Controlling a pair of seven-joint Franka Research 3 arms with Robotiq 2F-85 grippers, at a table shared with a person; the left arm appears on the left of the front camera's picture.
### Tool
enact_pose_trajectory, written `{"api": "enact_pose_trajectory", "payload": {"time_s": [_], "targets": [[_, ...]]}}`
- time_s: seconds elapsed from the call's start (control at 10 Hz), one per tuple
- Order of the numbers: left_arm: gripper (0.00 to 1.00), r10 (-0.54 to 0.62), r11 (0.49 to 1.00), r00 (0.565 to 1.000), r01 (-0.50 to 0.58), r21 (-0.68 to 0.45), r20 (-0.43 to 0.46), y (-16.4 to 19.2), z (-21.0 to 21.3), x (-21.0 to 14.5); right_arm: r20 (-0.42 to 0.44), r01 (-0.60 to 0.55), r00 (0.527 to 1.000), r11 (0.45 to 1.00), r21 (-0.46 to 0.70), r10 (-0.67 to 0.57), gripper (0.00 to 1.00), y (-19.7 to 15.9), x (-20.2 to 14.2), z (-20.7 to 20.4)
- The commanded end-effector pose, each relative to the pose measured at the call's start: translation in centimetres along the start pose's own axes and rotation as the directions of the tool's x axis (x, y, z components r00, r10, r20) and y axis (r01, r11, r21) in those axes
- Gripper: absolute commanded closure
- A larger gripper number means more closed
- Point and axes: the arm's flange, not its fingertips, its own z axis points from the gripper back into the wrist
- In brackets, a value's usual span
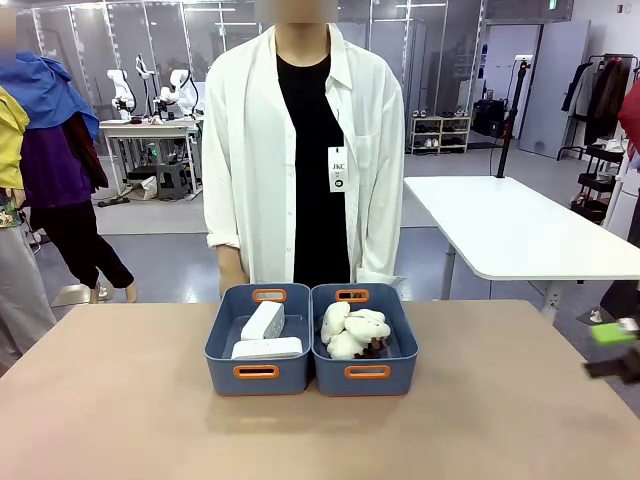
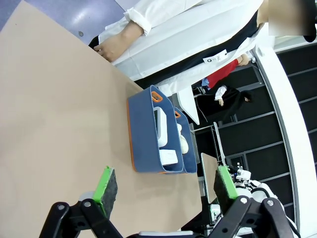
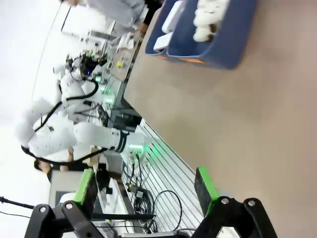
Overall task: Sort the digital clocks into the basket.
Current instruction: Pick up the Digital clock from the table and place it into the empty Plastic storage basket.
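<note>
Two white digital clocks lie in the left blue basket (image 1: 222, 342): one clock (image 1: 263, 320) leans at the back, the other clock (image 1: 267, 348) lies flat at the front. In the left wrist view the basket (image 2: 143, 129) stands ahead of my left gripper (image 2: 164, 174), with both clocks (image 2: 161, 128) inside it. That gripper is open, holds nothing, and hovers well short of the basket. My right gripper (image 1: 615, 350) is a blur at the table's right edge. In its own view the right gripper (image 3: 145, 184) is open and empty.
A second blue bin (image 1: 405, 345) touches the basket on its right and holds cream plush toys (image 1: 352, 330). A person in a white shirt (image 1: 240, 150) stands close behind both bins, one hand (image 2: 111, 47) at the table's far edge. Bare tabletop (image 1: 120, 400) surrounds the bins.
</note>
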Motion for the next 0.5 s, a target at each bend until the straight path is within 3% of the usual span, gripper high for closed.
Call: {"api": "enact_pose_trajectory", "payload": {"time_s": [0.0, 0.3, 0.4], "targets": [[0.00, 0.014, 1.000, 1.000, -0.014, -0.011, -0.002, -0.4, 0.4, 0.1, 0.048, 0.068, 0.996, 0.998, 0.015, -0.069, 0.00, 0.8, -4.8, -0.3], [0.00, 0.014, 1.000, 1.000, -0.014, -0.011, -0.002, -0.4, 0.4, 0.1, 0.147, 0.010, 0.989, 1.000, 0.011, -0.011, 0.00, -0.3, -6.5, -0.1], [0.00, 0.014, 1.000, 1.000, -0.014, -0.011, -0.002, -0.4, 0.4, 0.1, 0.084, 0.057, 0.995, 0.998, -0.004, -0.057, 0.00, -0.8, -3.0, 4.1]]}}
